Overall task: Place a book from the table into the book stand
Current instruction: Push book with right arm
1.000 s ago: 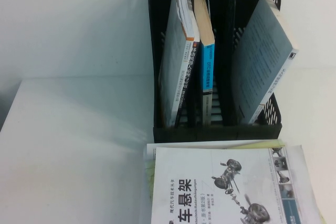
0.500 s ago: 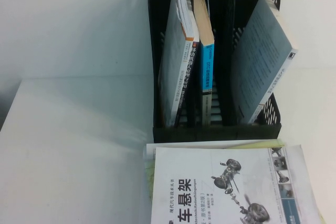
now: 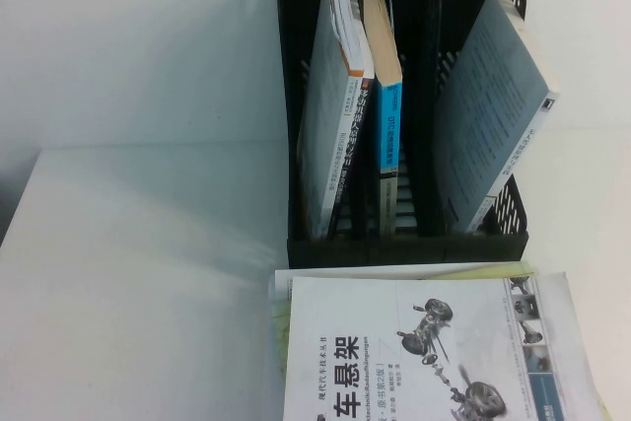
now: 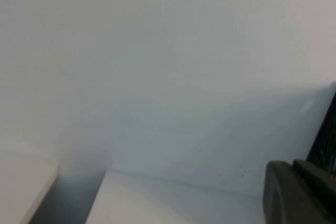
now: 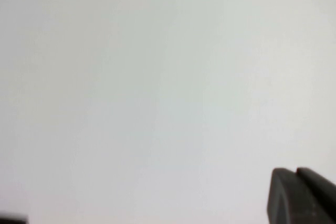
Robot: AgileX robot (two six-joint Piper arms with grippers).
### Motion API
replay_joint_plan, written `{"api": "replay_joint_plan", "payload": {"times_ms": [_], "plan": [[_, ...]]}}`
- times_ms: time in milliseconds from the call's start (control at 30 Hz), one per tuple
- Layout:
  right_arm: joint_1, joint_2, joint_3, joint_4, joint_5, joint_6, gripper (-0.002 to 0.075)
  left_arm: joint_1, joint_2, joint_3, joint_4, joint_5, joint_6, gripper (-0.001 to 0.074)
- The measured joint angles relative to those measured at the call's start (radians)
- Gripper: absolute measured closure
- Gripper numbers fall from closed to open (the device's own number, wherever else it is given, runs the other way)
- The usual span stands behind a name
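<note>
The white paperback book (image 3: 424, 352), with a large black Chinese title and grey photos of suspension parts, lies flat on the white table (image 3: 138, 273), on top of other books, just in front of the black book stand (image 3: 404, 246). Neither gripper shows in the high view. In the left wrist view my left gripper (image 4: 293, 165) shows as two dark fingertips pressed together, empty, above the table with the stand's perforated side (image 4: 325, 129) beside it. In the right wrist view my right gripper (image 5: 296, 171) is shut and empty before a plain white surface.
The stand holds a book (image 3: 335, 115) in its left compartment, a blue-spined book (image 3: 389, 115) in the middle and a leaning grey-covered book (image 3: 493, 115) in the right. A yellow-green book's edge (image 3: 493, 270) shows under the white paperback. The table's left edge (image 3: 20, 204) drops off.
</note>
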Motion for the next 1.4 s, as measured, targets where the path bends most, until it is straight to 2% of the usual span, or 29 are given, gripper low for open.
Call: {"api": "replay_joint_plan", "payload": {"times_ms": [167, 233, 367, 500, 567, 767, 967, 1067, 1133, 1300, 1400], "plan": [[0.033, 0.029, 0.0, -0.031, 0.394, -0.469, 0.0729, 0.0, 0.122, 0.0, -0.017, 0.0, -0.065, 0.0738], [0.057, 0.064, 0.003, -0.032, 0.565, -0.523, 0.0729, 0.0, 0.173, 0.0, -0.019, 0.0, -0.078, 0.0738], [0.094, 0.112, 0.006, -0.128, 0.743, -0.34, 0.0729, 0.0, 0.278, 0.0, -0.047, 0.0, -0.089, 0.0738], [0.119, 0.141, 0.006, -0.298, 0.846, -0.014, 0.0729, 0.0, 0.372, 0.0, -0.093, 0.004, -0.089, 0.0738], [0.131, 0.142, 0.006, -0.331, 0.893, 0.09, 0.0729, 0.0, 0.416, 0.0, -0.108, 0.012, -0.091, 0.0738], [0.18, 0.177, 0.006, -0.294, 1.063, 0.204, 0.0729, 0.0, 0.509, 0.0, -0.121, 0.015, -0.088, 0.0738], [0.192, 0.265, 0.006, -0.186, 1.095, 0.297, 0.0729, 0.0, 0.573, -0.005, -0.175, 0.042, -0.055, 0.0738], [0.192, 0.321, 0.006, -0.049, 1.095, 0.245, 0.0729, 0.0, 0.607, -0.033, -0.308, 0.11, 0.092, 0.0738], [0.192, 0.354, 0.006, 0.034, 1.095, 0.176, 0.0729, 0.0, 0.627, -0.071, -0.461, 0.177, 0.285, 0.0738], [0.192, 0.431, 0.006, 0.204, 1.027, 0.056, 0.0729, 0.01, 0.713, -0.209, -1.033, 0.394, 0.949, 0.0738], [0.192, 0.457, 0.004, 0.258, 0.956, 0.034, 0.0729, 0.057, 0.787, -0.266, -1.273, 0.523, 1.17, 0.0738]]}}
